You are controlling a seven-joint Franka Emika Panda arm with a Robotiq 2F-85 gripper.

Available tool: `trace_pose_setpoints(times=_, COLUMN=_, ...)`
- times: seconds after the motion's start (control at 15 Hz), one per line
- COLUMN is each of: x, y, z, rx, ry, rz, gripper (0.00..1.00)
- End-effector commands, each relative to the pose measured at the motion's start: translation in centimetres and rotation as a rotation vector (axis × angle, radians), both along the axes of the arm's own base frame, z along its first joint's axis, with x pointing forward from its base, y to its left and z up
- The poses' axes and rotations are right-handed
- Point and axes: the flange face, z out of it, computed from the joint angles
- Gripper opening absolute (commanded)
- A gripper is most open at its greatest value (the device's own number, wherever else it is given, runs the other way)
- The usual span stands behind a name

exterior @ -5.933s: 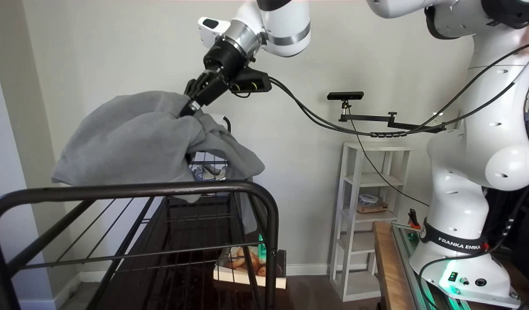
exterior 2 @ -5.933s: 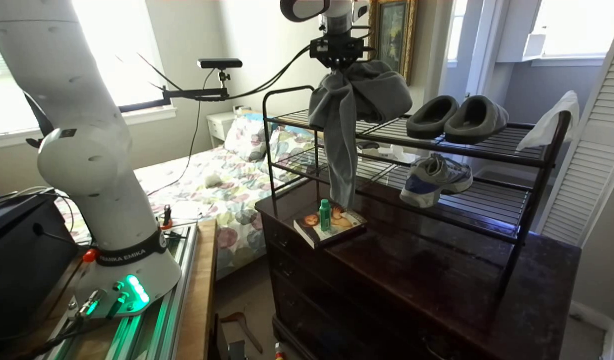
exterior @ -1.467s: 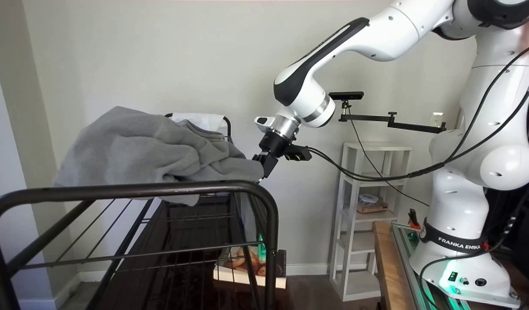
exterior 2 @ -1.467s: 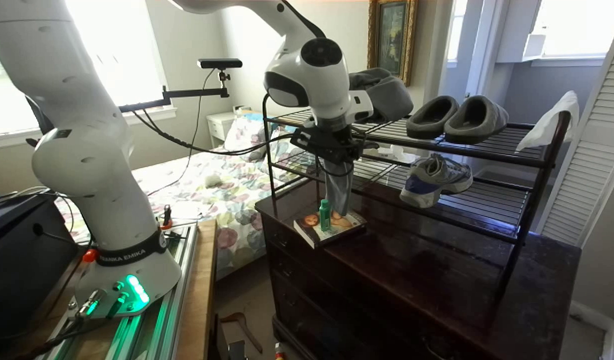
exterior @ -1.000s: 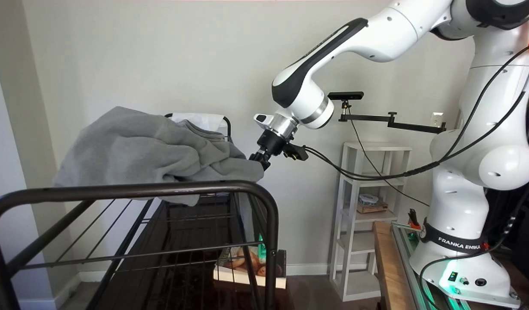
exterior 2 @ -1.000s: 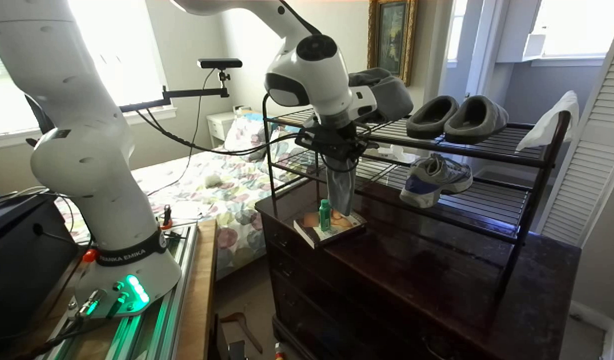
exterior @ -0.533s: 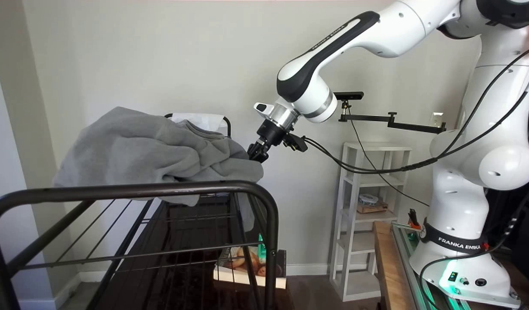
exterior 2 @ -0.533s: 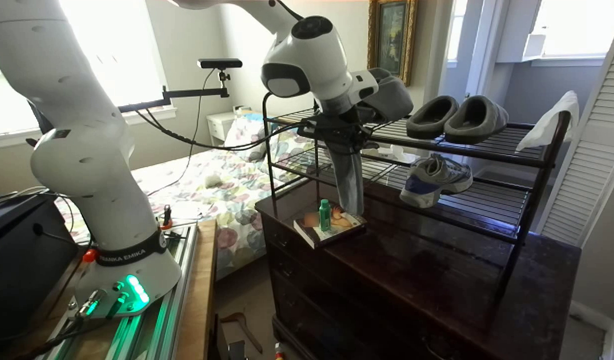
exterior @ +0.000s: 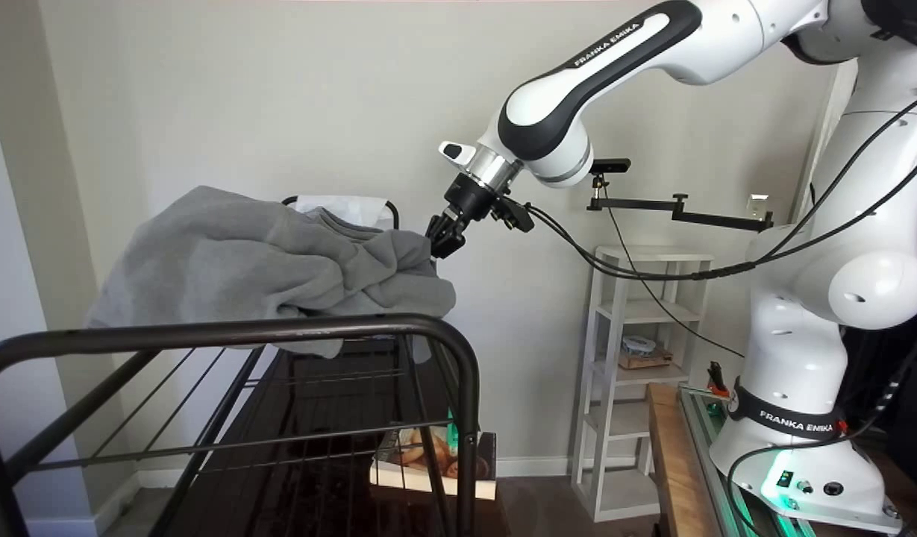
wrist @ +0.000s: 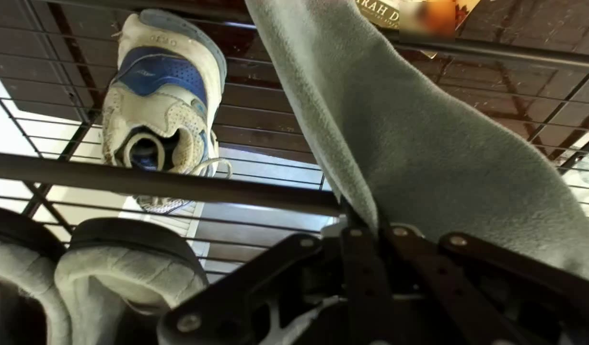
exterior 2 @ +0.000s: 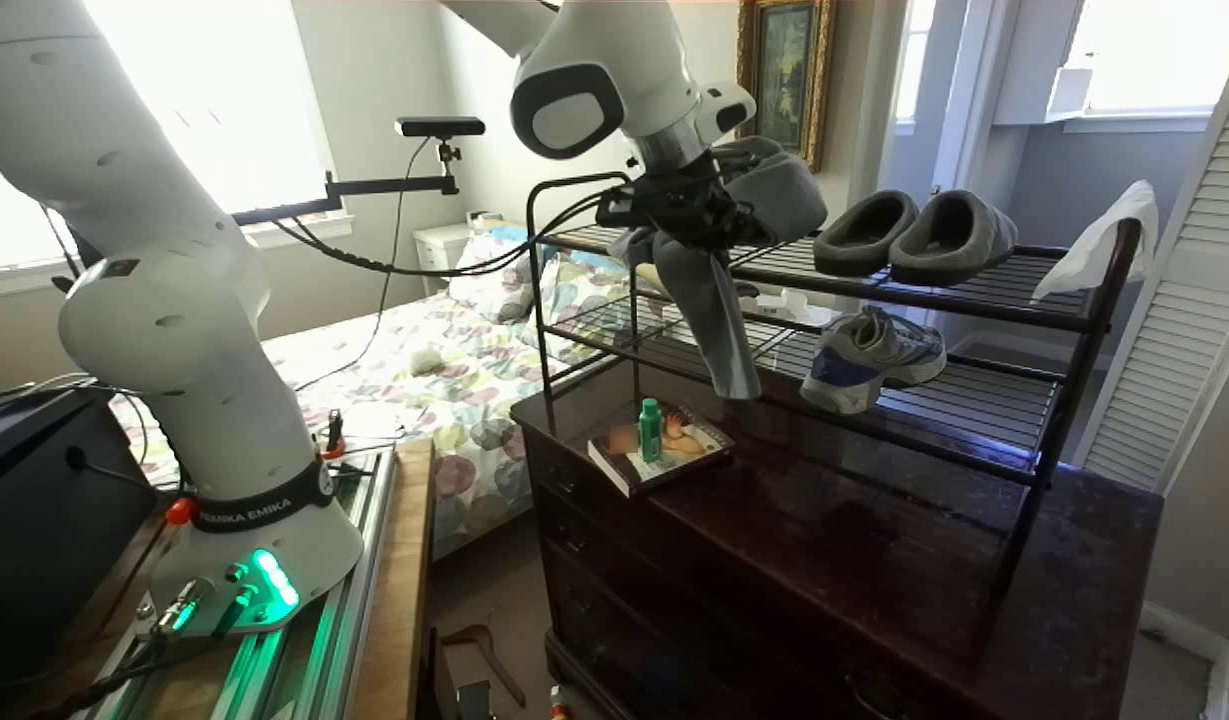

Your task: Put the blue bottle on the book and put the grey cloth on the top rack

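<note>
The grey cloth (exterior: pixel 264 268) lies bunched over the top rack (exterior: pixel 227 333), with one end hanging down the rack's side in an exterior view (exterior 2: pixel 719 330). My gripper (exterior: pixel 437 250) is at the cloth's edge on the robot's side, just above the top rack's height. In the wrist view the gripper (wrist: pixel 363 225) is shut on a fold of the cloth (wrist: pixel 419 134). The bottle (exterior 2: pixel 650 430) looks green and stands upright on the book (exterior 2: pixel 614 468), on the dresser below. In the wrist view only part of the book (wrist: pixel 383 13) shows.
Grey slippers (exterior 2: pixel 954 240) sit on the top rack, also seen in the wrist view (wrist: pixel 131 258). A sneaker (exterior 2: pixel 864 365) is on the lower rack. A white cloth (exterior 2: pixel 1109 240) hangs over the rack's end bar. The dark dresser (exterior 2: pixel 824 540) stands beneath.
The gripper left the top of the cloth, moved down toward the robot's side, and took the hanging part. Over the last second it has risen, lifting the hanging end away from the book.
</note>
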Motion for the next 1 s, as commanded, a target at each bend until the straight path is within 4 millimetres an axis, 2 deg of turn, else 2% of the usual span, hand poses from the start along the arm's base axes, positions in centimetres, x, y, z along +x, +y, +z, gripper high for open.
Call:
trace_pose_setpoints(times=0.0, x=0.3, y=0.3, z=3.7, rx=-0.026, ry=-0.052, rz=-0.024, gripper=0.01)
trace_pose_setpoints(times=0.33, x=0.6, y=0.9, z=7.6, rx=-0.078, ry=-0.088, rz=-0.018, gripper=0.01)
trace_pose_setpoints(times=0.6, x=0.5, y=1.0, z=8.5, rx=-0.133, ry=-0.058, rz=-0.019, gripper=0.01)
trace_pose_setpoints(times=0.93, x=1.2, y=0.8, z=10.2, rx=-0.115, ry=-0.083, rz=-0.01, gripper=0.01)
